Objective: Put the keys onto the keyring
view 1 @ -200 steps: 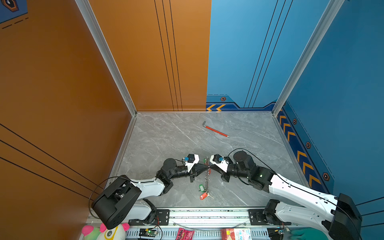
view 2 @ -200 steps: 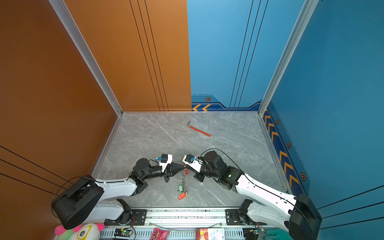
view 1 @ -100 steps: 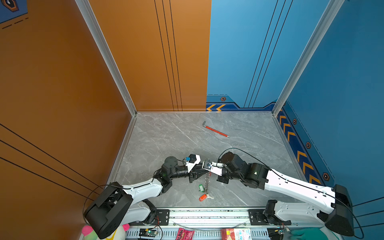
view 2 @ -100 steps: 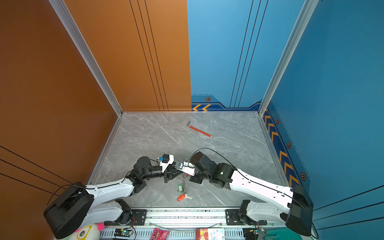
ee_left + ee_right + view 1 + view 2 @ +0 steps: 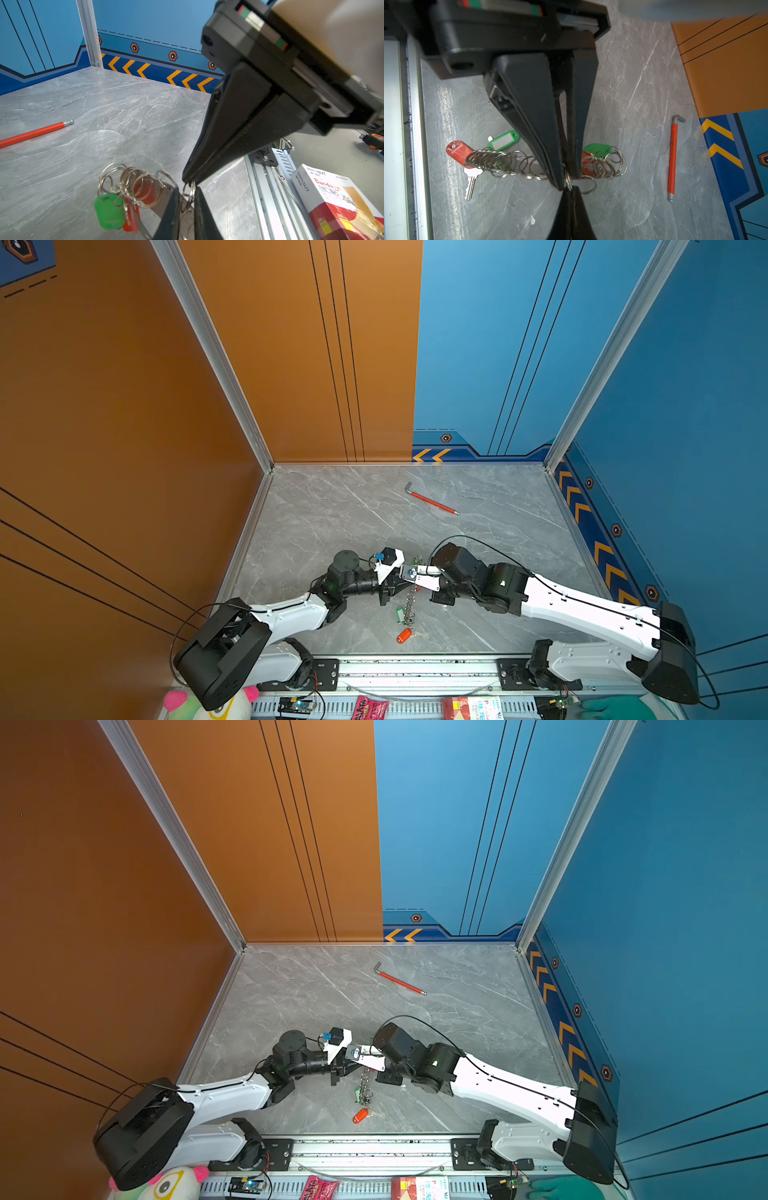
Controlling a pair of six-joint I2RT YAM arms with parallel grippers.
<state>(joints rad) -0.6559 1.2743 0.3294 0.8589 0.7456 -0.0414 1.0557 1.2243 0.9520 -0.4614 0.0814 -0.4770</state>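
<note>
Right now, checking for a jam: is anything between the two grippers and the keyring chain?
Nothing visible: the right gripper and the left gripper meet tip to tip, both pinching one ring of the keyring chain. The red-sleeved hex wrench lies apart.

— What sort of place is shown?

— A robotics lab test cell is shown. A marble-patterned tabletop (image 5: 332, 510) is enclosed by an orange wall panel (image 5: 291, 344) and a blue wall panel (image 5: 478, 344), which are joined by aluminium posts (image 5: 208, 344).

— By what else is that indicated?

— A left robot arm (image 5: 291, 614) and a right robot arm (image 5: 582, 610) are bolted to an aluminium rail (image 5: 415, 666) at the front edge. A bare circuit board (image 5: 297, 703) is seen below it. Chevron decals (image 5: 432, 455) are printed along the wall base. A bandage box (image 5: 336, 199) and a plush toy (image 5: 166, 1185) are kept just outside.
</note>
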